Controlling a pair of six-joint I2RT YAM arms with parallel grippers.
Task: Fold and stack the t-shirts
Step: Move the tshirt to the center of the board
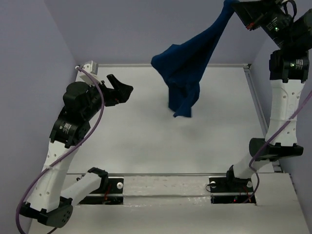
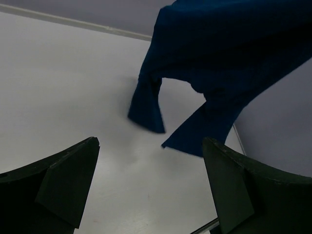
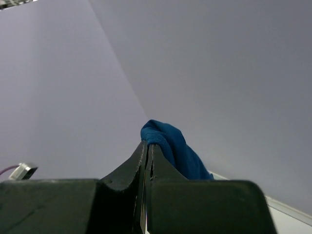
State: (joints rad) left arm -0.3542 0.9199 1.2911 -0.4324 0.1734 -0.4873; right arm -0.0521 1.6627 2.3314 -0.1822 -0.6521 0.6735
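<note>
Navy t-shirt point(image 1: 187, 63) bunched, dangling above table, pinched at top.

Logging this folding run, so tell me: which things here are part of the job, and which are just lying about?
Job: t-shirt, hanging from the shut right gripper; left gripper, open and empty.
Not the job: table; purple cable.

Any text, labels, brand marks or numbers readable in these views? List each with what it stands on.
None readable.
The t-shirt, hanging from the right gripper, shows only plain navy cloth; no print or tag faces any camera.
The left gripper and the table show no markings.
</note>
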